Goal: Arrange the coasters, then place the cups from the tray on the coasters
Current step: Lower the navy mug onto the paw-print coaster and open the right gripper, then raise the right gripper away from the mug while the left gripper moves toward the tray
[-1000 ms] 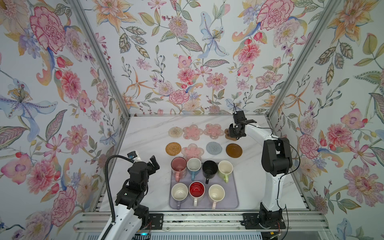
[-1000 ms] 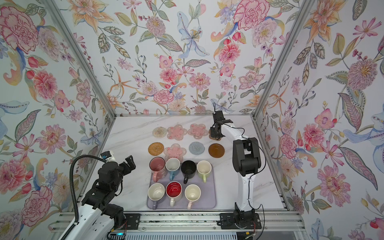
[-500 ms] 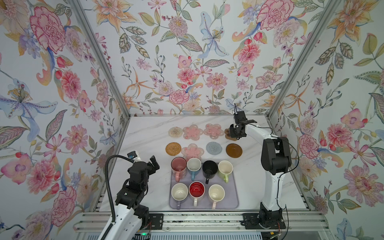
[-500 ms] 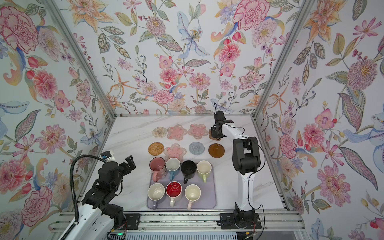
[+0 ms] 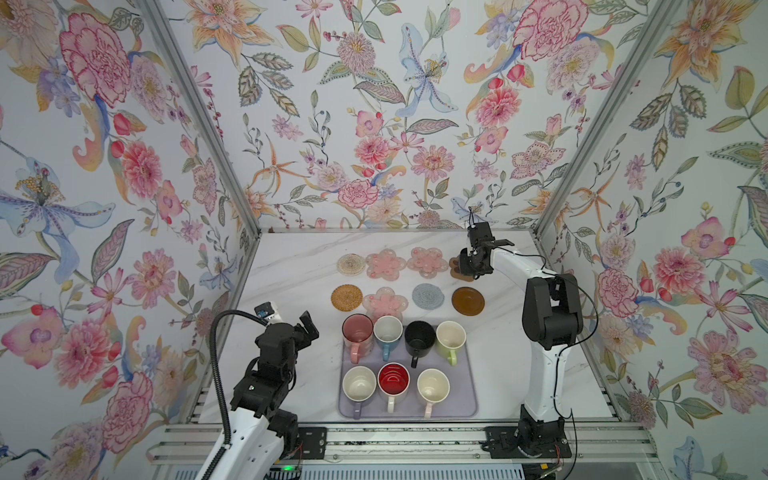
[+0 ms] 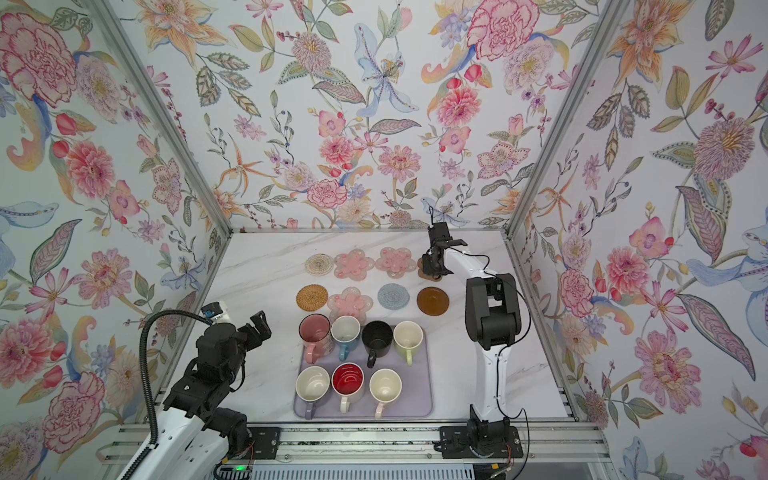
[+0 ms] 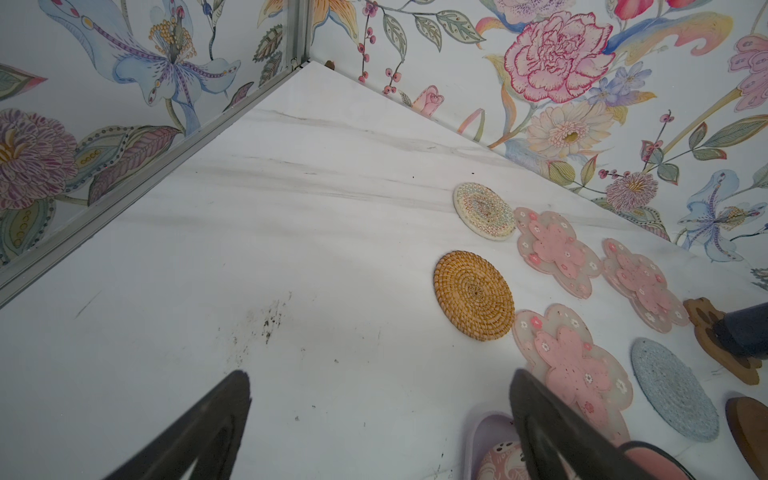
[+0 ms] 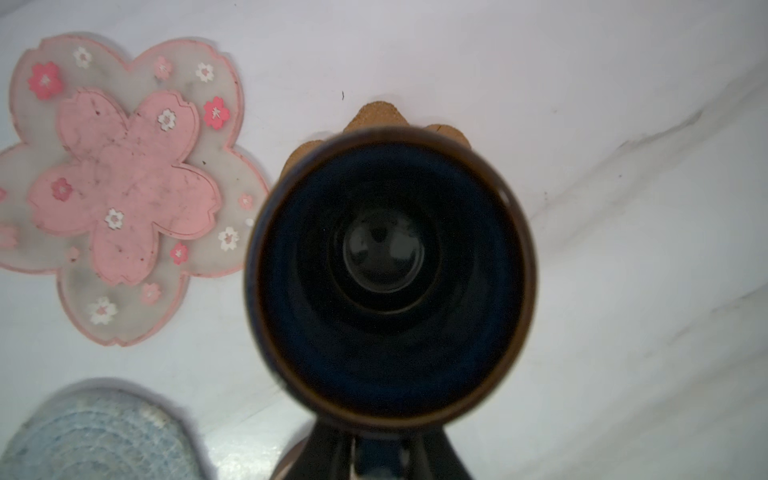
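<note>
The small dark navy cup (image 8: 382,266) is sitting on the brown paw coaster (image 8: 376,114). The right gripper (image 5: 470,268) is hanging over it, but I cannot tell if it is gripping. The left gripper (image 7: 380,374) is gaping wide, holding nothing.

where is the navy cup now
In the right wrist view the navy cup stands on the brown paw coaster, right end of the far row, beside a pink flower coaster.

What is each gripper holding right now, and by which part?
Left gripper: nothing, jaws open. Right gripper: at one side of the small navy cup, standing on the paw coaster, probably its handle; whether it grips cannot be told.
</note>
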Action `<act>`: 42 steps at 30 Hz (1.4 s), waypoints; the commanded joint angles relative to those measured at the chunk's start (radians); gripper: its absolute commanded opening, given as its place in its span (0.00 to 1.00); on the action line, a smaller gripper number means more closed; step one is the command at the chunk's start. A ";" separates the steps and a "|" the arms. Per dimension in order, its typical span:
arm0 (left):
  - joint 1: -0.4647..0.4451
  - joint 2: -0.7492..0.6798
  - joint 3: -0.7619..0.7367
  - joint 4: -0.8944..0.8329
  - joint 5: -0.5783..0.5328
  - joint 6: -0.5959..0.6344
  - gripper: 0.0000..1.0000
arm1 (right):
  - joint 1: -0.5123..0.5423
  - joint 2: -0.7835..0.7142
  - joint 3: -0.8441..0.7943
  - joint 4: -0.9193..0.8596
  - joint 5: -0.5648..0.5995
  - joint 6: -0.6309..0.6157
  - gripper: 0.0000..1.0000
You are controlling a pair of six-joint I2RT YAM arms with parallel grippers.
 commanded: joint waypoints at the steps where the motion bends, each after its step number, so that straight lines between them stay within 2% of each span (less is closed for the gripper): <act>1: 0.012 -0.003 0.025 -0.008 -0.006 0.010 0.99 | -0.003 -0.017 0.003 0.024 -0.024 0.019 0.45; 6: 0.012 0.001 0.055 -0.028 0.010 0.010 0.99 | -0.005 -0.100 -0.036 0.055 -0.018 0.043 0.76; 10: 0.012 0.002 0.074 -0.037 0.020 0.012 0.99 | -0.007 -0.226 -0.117 0.097 -0.015 0.080 0.99; 19: 0.016 0.012 0.081 -0.031 0.050 0.006 0.99 | -0.019 -0.649 -0.563 0.354 -0.072 0.137 0.99; 23: 0.015 0.031 0.104 -0.041 0.072 0.010 0.99 | -0.039 -0.812 -0.756 0.554 0.042 0.206 0.99; 24: 0.016 0.035 0.109 -0.043 0.081 0.011 0.99 | -0.054 -0.843 -0.793 0.585 0.035 0.225 0.99; 26: 0.016 0.042 0.123 -0.062 0.106 0.012 0.99 | -0.103 -0.887 -0.861 0.661 -0.059 0.246 0.99; 28: 0.016 0.055 0.148 -0.099 0.139 0.018 0.99 | -0.135 -0.896 -0.881 0.672 -0.105 0.275 0.99; 35: -0.017 0.126 0.279 -0.317 0.247 0.030 0.99 | -0.112 -0.881 -0.872 0.627 -0.074 0.277 0.99; 38: -0.092 0.129 0.300 -0.368 0.250 -0.018 0.99 | -0.096 -0.874 -0.860 0.597 -0.050 0.276 0.99; 42: -0.259 0.117 0.344 -0.512 0.180 -0.109 0.99 | -0.083 -0.881 -0.856 0.571 -0.031 0.271 0.99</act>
